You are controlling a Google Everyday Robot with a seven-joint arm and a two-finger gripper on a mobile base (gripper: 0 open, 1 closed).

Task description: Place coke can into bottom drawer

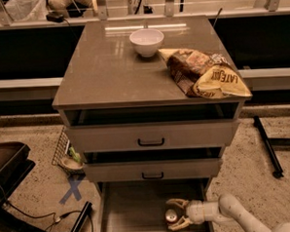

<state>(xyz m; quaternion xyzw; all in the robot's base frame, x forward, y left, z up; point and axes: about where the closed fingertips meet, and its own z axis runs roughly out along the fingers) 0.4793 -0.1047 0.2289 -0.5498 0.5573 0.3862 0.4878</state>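
The coke can stands on the floor of the open bottom drawer, near its right side, silver top facing up. My gripper reaches in from the lower right. Its two fingers are spread apart on either side of the can, with a gap between the far finger and the can. The drawer floor is otherwise bare.
A white bowl and a chip bag lie on the cabinet top. Two upper drawers with black handles are partly pulled out. A blue X mark, a wire basket and cables lie on the floor at the left.
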